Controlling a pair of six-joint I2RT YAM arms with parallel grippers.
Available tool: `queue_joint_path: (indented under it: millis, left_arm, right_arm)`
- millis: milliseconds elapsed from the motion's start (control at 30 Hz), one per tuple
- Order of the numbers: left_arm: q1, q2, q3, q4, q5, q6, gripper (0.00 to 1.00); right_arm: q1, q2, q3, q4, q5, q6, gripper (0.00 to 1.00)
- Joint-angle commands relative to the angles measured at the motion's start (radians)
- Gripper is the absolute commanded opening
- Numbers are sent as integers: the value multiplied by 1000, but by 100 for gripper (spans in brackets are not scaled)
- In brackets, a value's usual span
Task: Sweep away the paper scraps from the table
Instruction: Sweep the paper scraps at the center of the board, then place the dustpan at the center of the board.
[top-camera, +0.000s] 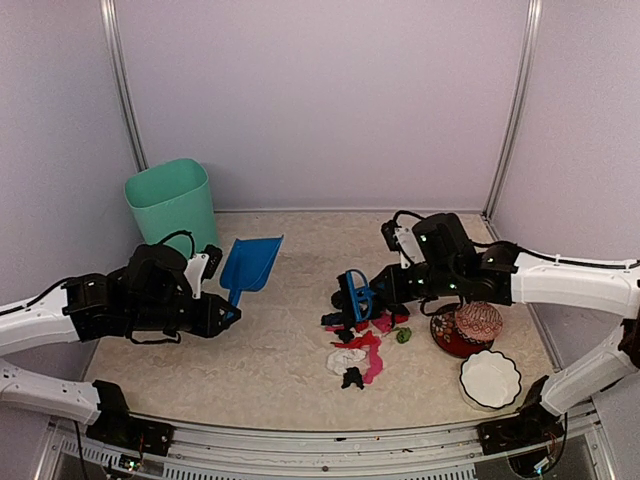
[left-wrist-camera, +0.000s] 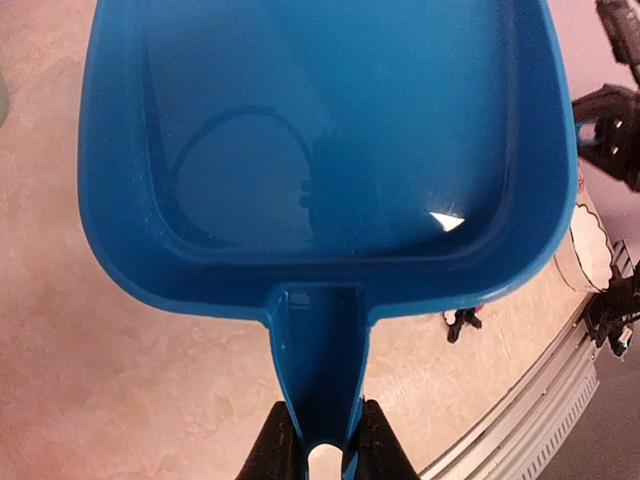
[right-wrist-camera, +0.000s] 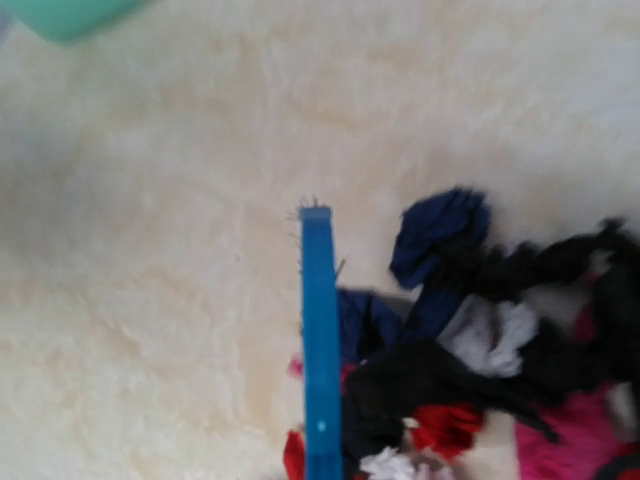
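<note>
Scraps (top-camera: 358, 345) lie in one loose heap on the bench (top-camera: 270, 370), right of centre and toward the near side. Colours noted: black, navy, red, pink, white, one green bit at the heap's right edge.

Your right hand (top-camera: 380, 290) is pressed together on the brush (top-camera: 353, 292), which stands at the heap's far left edge. From the right wrist the brush (right-wrist-camera: 320, 350) shows as a narrow blue strip. Navy and black scraps (right-wrist-camera: 470, 330) sit just beside it on its right, red ones at its near end. You cannot tell from that view whether the bristles touch the bench.

Your left hand (top-camera: 226, 312) is pinching the dustpan (top-camera: 250, 265) by its handle. From the left wrist the fingers (left-wrist-camera: 275, 450) close on either side of the handle, and the dustpan (left-wrist-camera: 330, 150) spreads wide beyond them. Its mouth points far and slightly right. It sits left of centre, well apart from the heap.

Green bin (top-camera: 172, 205) stands at the far left, just beyond the dustpan. Red bowl (top-camera: 450, 342) with a ball (top-camera: 478, 320) in it sits just right of the heap. White dish (top-camera: 490, 378) lies nearer, beside that bowl.
</note>
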Motion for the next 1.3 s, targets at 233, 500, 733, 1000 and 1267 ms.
queue_joint_path:
  millis: [233, 500, 733, 1000, 1267]
  left_arm:
    - [-181, 146, -20, -121, -169, -232, 0]
    - [-186, 379, 30, -108, -192, -250, 0]
    - [-178, 629, 171, -94, -239, -151, 0]
    - [-133, 782, 306, -92, -217, -29, 0]
    - [-60, 838, 349, -95, -165, 10, 0]
  right_arm:
    - [-76, -258, -39, -66, 137, -41, 0]
    - [-86, -272, -73, -59, 152, -42, 0]
    - [-88, -278, -112, -38, 140, -36, 0]
    - [-91, -310, -144, -48, 153, -39, 0]
    - [-94, -326, -159, -62, 164, -40, 0]
